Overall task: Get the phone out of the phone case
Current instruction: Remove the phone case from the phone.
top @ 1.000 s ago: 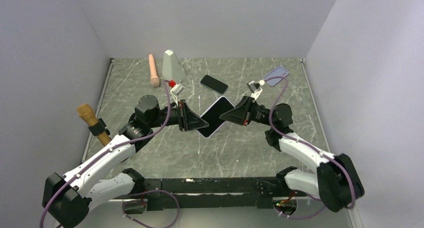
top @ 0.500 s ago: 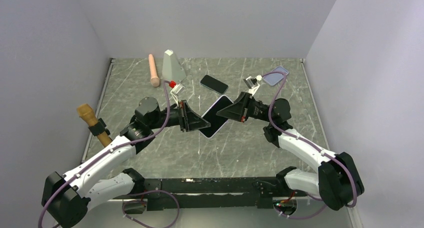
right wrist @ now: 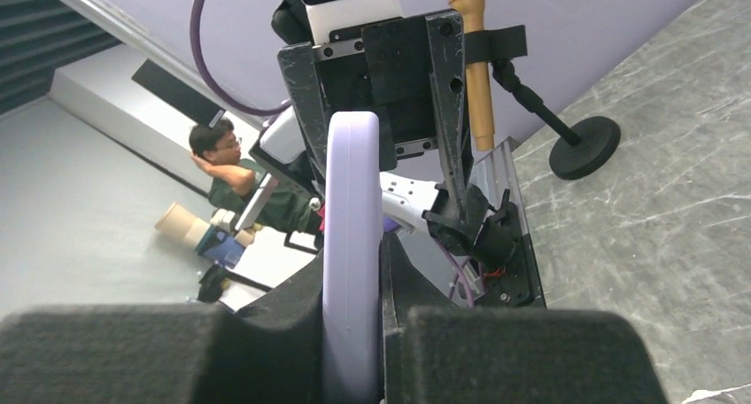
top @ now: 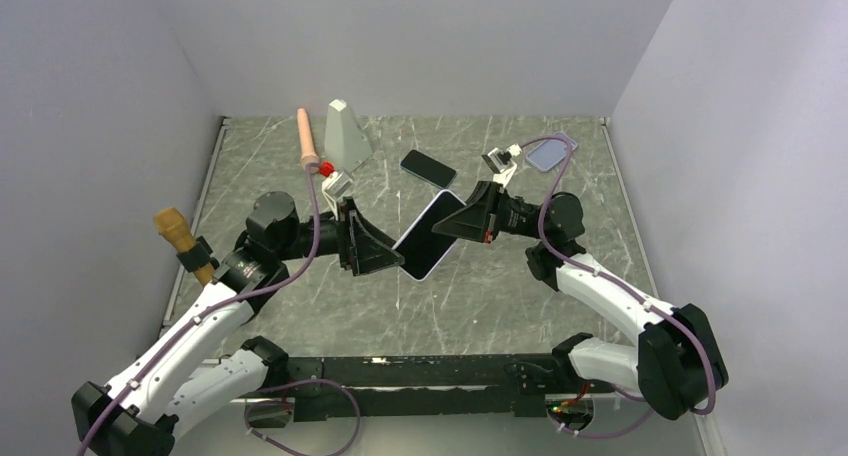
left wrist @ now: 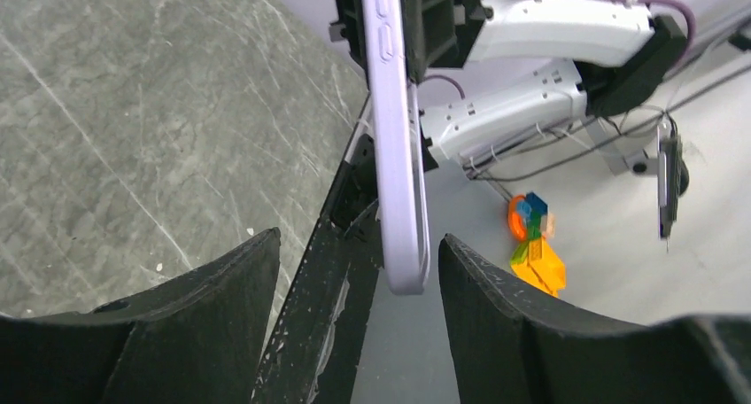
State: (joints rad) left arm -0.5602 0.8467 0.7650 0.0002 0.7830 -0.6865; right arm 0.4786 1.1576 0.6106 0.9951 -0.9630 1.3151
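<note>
Your right gripper (top: pixel 447 228) pinches the phone case (left wrist: pixel 396 156), phone (top: pixel 430 234) inside, aloft over the table (top: pixel 500 296) centre. Your left gripper (top: pixel 398 262) stands spread around its lower end, untouching. Advised: close on the case lip only, then peel.

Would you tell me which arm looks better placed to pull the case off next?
Left, probably: the left tool stands open with the free end of the cased phone between its fingers, so it need only close. The right tool is shut on the other end, holding it.
</note>
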